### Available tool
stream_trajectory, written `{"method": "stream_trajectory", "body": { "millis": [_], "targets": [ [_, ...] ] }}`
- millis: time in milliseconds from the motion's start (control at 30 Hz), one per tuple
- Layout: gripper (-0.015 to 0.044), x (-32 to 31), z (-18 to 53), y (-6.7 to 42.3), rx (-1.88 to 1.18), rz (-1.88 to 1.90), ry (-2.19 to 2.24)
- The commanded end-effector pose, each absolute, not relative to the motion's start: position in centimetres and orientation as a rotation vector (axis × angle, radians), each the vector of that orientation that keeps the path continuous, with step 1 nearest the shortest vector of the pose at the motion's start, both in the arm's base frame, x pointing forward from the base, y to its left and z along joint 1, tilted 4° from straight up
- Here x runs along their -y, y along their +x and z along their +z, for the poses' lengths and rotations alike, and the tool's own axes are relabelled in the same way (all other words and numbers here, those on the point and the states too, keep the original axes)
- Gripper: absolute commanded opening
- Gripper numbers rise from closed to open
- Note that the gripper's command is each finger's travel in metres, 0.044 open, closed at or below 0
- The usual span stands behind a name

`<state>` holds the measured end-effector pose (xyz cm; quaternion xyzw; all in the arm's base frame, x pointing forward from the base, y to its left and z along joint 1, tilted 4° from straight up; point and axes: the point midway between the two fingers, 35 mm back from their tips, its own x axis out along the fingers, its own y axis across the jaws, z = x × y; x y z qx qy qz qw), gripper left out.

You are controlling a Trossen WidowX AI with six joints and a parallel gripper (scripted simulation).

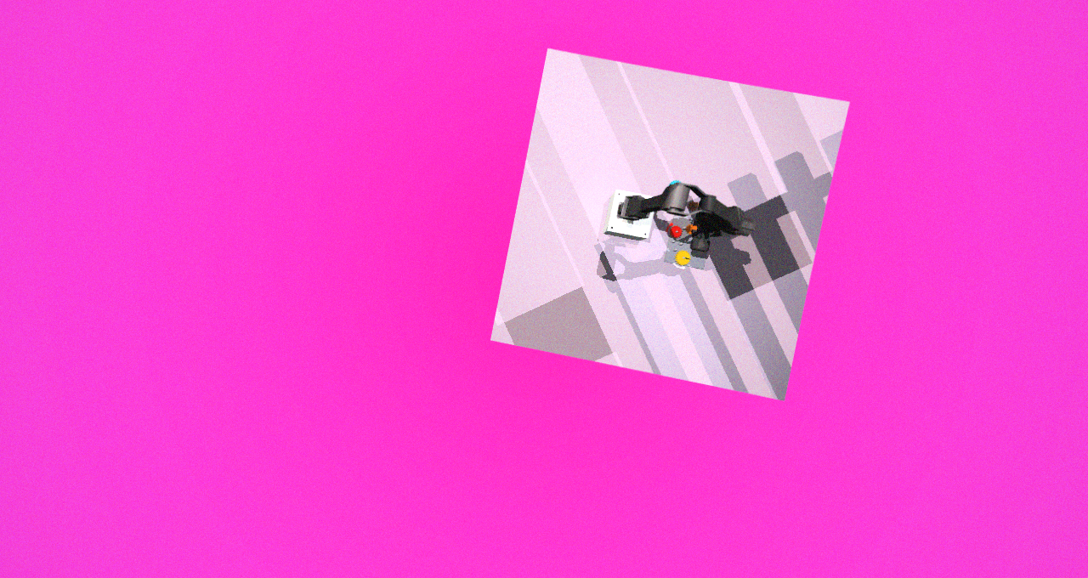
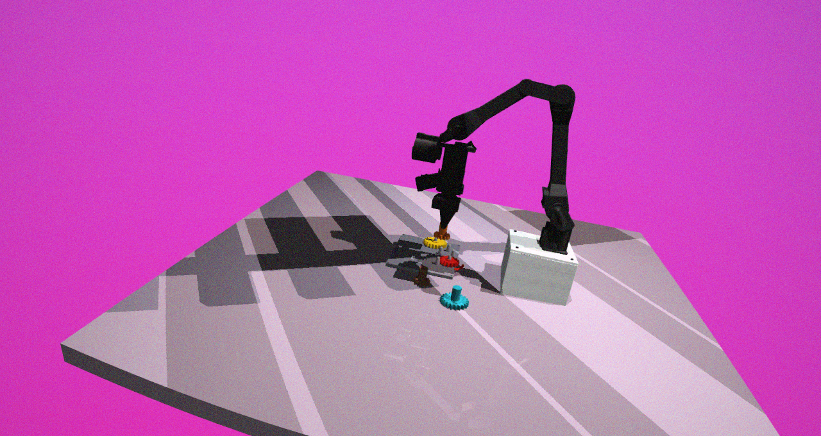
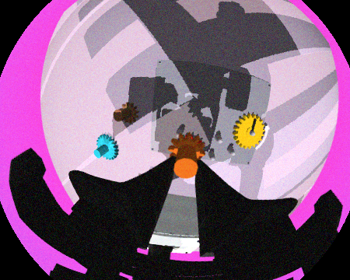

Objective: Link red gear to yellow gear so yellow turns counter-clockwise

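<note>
Looking down from the top view, I see the arm (image 1: 711,206) reaching out from its white base block (image 1: 628,234) (image 2: 539,278) over the grey board (image 1: 697,263) (image 2: 432,273) (image 3: 257,97). The orange gear (image 1: 691,228) (image 2: 441,233) (image 3: 186,167) shows just beside the red gear (image 1: 674,231) (image 2: 448,261) (image 3: 190,137), and the yellow gear (image 1: 682,257) (image 2: 435,242) (image 3: 249,131) lies on the board beyond them. A bit of the cyan gear (image 1: 672,183) (image 2: 454,300) (image 3: 107,147) peeks out beside the arm.

In the exterior view, my gripper (image 2: 443,227) (image 3: 186,162) points down, with the orange gear at its fingertips, raised above the board. The brown gear (image 2: 421,277) (image 3: 130,112) stands in shadow near the board's edge, and the cyan one stands on the table with its stem up.

From the wrist, I see the fingers closed on the orange gear's stem, its toothed disc below them and covering most of the red gear. The yellow gear, black stripe visible, sits to the right in this view; the brown and cyan gears stand to the left, well apart from the fingers.
</note>
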<state>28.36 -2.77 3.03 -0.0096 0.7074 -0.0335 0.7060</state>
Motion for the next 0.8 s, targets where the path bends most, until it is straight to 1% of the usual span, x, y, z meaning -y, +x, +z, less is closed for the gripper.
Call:
{"method": "stream_trajectory", "body": {
  "millis": [0,767],
  "targets": [
    [0.0,3.5,3.0,28.0,-1.565,-0.075,-0.028],
    [0.0,7.7,1.3,24.7,-1.57,-0.084,-0.03]
  ]
}}
